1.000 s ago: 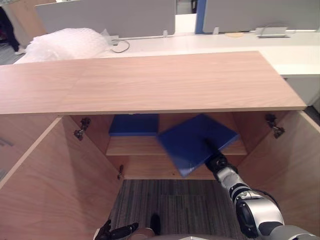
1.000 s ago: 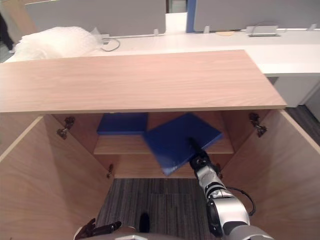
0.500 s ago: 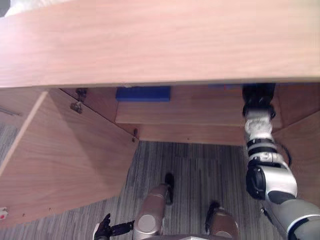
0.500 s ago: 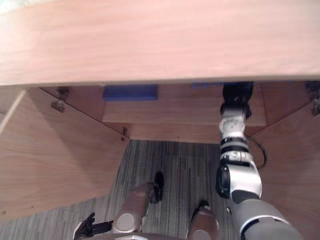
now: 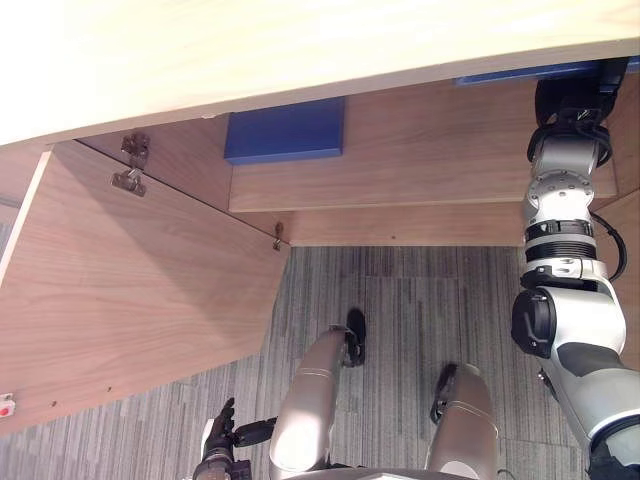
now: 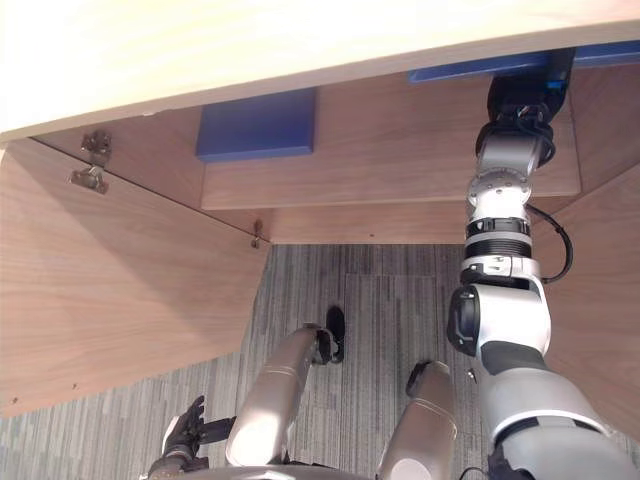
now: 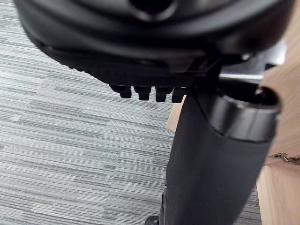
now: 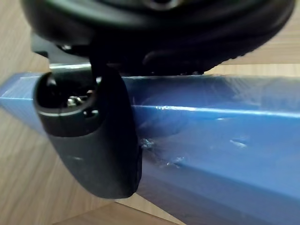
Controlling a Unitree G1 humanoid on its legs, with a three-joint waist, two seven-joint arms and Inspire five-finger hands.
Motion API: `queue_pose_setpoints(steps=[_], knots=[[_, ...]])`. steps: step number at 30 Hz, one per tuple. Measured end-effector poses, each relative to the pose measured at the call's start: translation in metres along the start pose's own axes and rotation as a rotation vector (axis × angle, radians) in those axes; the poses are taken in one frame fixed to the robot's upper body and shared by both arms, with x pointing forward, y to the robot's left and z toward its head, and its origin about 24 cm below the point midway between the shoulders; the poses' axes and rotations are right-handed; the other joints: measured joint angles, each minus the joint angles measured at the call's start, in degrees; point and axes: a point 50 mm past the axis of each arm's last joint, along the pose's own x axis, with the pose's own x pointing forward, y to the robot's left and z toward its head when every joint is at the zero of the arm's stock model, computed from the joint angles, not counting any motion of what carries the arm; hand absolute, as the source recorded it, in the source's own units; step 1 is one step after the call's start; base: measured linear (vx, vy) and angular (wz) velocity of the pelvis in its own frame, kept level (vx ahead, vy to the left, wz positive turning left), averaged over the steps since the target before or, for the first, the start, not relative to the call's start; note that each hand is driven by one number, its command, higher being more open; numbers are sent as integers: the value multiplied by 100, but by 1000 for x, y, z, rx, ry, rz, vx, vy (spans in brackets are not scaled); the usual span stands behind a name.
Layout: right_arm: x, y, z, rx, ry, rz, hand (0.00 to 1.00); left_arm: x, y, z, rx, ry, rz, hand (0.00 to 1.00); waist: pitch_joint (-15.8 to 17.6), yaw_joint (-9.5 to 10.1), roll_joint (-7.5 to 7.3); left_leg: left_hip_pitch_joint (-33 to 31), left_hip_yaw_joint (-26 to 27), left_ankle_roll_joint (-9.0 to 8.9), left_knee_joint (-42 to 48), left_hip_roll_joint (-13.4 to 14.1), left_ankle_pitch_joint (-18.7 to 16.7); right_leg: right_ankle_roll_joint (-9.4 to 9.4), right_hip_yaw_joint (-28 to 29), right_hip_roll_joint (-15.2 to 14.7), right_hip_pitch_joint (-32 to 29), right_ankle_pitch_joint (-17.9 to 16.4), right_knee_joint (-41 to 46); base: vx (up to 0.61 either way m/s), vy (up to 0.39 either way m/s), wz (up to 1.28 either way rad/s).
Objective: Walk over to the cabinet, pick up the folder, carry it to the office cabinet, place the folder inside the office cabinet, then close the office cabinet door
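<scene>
**A:** Where is the folder at this moment?

**B:** The folder [image 8: 220, 140] is in the right hand [image 5: 573, 98], deep inside the cabinet and over the shelf [image 5: 400, 170]. The thumb is pressed on its upper face, close to 1 edge. The other fingers pass under it where I cannot see them, so I judge this to be a pinch. Most of the folder reaches away from the fingers, under the top board [image 5: 300, 45].

**A:** Does it already lie on the shelf?

**B:** I cannot tell. Wood shows just below it, but contact is not clear.

**A:** And the left hand?

**B:** The left hand [image 5: 222, 447] hangs low over the carpet [image 5: 400, 300]. Its fingers are loose and nearly straight, and it holds nothing.

**A:** What could go wrong from here?

**B:** I see 3 risks.
- If the fingers let go before the shelf carries the folder, it may tip over the front edge and drop to the carpet.
- The grip is at 1 edge only, so the long free part can twist between thumb and fingers. It may also be dragged outward when the hand pulls out.
- The top board is close above the hand, so a lift during the way out could knock against it.

**A:** Is the other folder in danger?

**B:** I think not. The other folder [image 5: 285, 130] lies on the same shelf, well apart from the fingers, toward the left door [image 5: 130, 290].

**A:** And the closing?

**B:** The 2 doors stand open, the right door [image 6: 600, 260] too. If the folder sticks out past the shelf front, a door would hit it.
</scene>
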Motion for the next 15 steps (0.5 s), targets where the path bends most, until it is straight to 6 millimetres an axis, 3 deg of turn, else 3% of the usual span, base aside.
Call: queue_pose_setpoints(steps=[7, 8, 15], knots=[[4, 4, -5, 2, 8, -56, 0, -1, -12, 3, 17, -14, -38, 100, 1, 24, 15, -9, 13, 0, -4, -22, 0, -16, -10, -40, -24, -50, 47, -2, -2, 1], [5, 2, -5, -3, 9, -81, 100, -1, -15, 4, 25, -20, -48, 100, -3, 19, 32, -9, 11, 0, -5, -37, 0, -11, -12, -56, -25, -58, 60, -17, -11, 4], [4, -15, -27, -169, 104, -197, 100, -1, -20, 9, 29, -43, -64, 100, -18, -8, 93, -8, 12, 0, -16, -50, 0, -9, -16, -66, -24, -60, 54, -2, -1, 0]])
